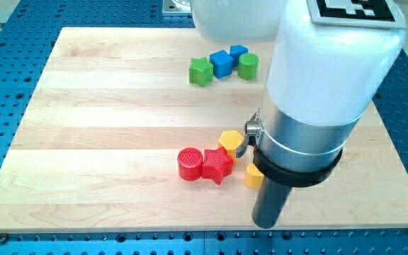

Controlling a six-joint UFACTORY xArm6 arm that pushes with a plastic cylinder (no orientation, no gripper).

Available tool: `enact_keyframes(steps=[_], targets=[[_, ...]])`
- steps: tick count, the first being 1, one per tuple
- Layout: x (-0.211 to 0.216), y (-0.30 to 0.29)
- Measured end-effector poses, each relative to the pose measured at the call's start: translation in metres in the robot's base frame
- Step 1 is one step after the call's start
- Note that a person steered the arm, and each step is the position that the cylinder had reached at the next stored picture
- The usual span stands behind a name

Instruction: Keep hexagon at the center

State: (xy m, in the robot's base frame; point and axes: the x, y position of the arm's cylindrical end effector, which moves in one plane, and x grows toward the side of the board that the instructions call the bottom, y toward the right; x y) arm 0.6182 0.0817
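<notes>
A yellow hexagon [230, 142] lies a little right of the board's middle, touching a red star [217, 166] below it. A red cylinder [189, 163] touches the star's left side. A second yellow block [253, 176], partly hidden by my arm, lies right of the star. My tip [265, 225] rests near the board's bottom edge, below and slightly right of that yellow block and apart from it.
A group sits near the view's top: a green block [200, 71], a blue block [221, 63], a smaller blue block [239, 52] and a green cylinder [247, 65]. My white arm body hides the board's upper right. The wooden board [105, 127] lies on a blue perforated table.
</notes>
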Motion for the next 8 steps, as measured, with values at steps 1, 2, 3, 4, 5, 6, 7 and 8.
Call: enact_keyframes(steps=[1,2,3,4,5,6,7,8], targets=[[0.001,0.000],[0.000,0.003],[0.001,0.005],[-0.001,-0.003],[-0.008,-0.004],[-0.053,-0.016],[-0.073,-0.033],[-0.087,-0.037]])
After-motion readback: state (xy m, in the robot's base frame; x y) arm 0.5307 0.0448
